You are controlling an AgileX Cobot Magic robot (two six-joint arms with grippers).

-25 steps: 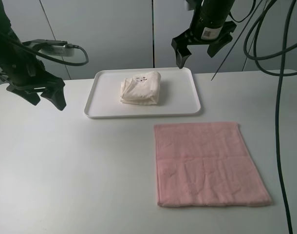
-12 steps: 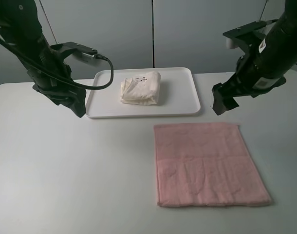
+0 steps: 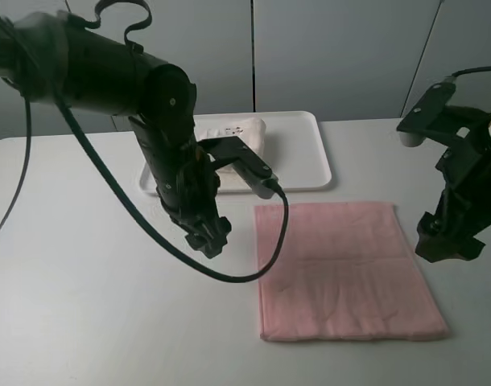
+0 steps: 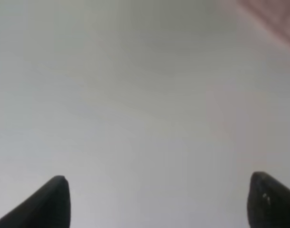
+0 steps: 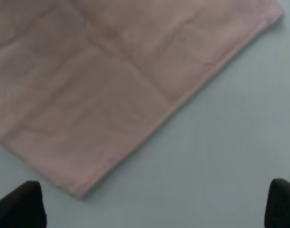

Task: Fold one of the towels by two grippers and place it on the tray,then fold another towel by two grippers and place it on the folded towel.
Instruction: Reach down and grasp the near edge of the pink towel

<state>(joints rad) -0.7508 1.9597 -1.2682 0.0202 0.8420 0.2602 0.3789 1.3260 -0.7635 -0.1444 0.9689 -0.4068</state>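
1. From high up, finds the pink towel [image 3: 342, 269] spread flat on the desk [image 3: 84, 305], in front of the tray [image 3: 310, 161], with the cream towel [image 3: 244, 133] folded on the tray.
2. Places the left end effector [image 3: 207, 240] low beside the pink towel's left edge and the right end effector [image 3: 447, 241] beside its right edge.
3. Cannot read either jaw gap from there. Reads it in the wrist views: fingertips wide apart, nothing between them, both released.
4. Catches only a blurred pink corner in the left wrist view, and a full corner with two edges in the right.
5. Loses part of the tray and cream towel behind the left arm.
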